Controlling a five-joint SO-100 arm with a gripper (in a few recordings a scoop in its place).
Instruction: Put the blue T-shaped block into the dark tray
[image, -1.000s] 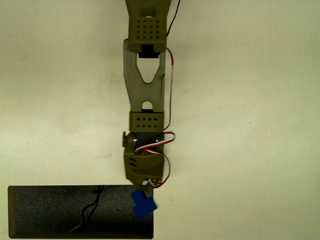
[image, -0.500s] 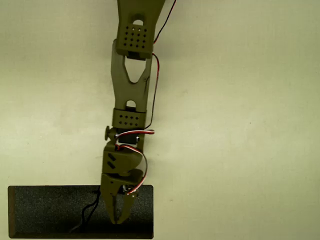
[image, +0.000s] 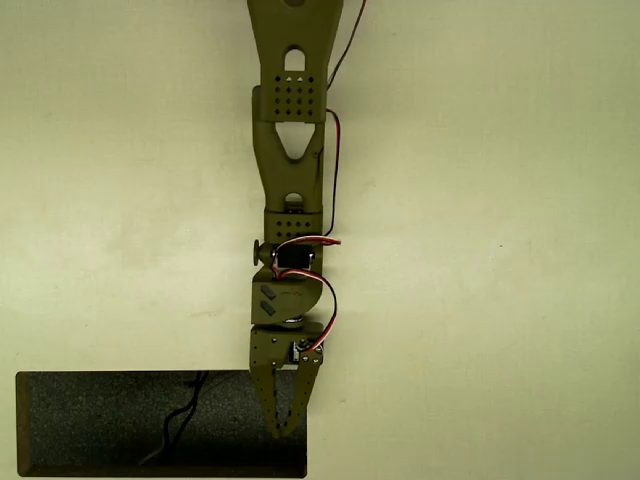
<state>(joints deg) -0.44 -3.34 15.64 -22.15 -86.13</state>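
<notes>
Blue T-shaped block — I can't find it from overhead, so where it is now I cannot tell; the gripper's fingers meet at a point; they pinch nothing. Those tips hang over the dark tray's (image: 90, 425) right end — a fair release spot — with the olive arm (image: 291, 170) stretching away beyond.

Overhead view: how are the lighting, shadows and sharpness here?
Overhead view: even, soft, yellowish light on the table; no glare; only a faint shadow beside the arm; the dark tray shows grainy speckle; the gripper is slightly soft but readable.
</notes>
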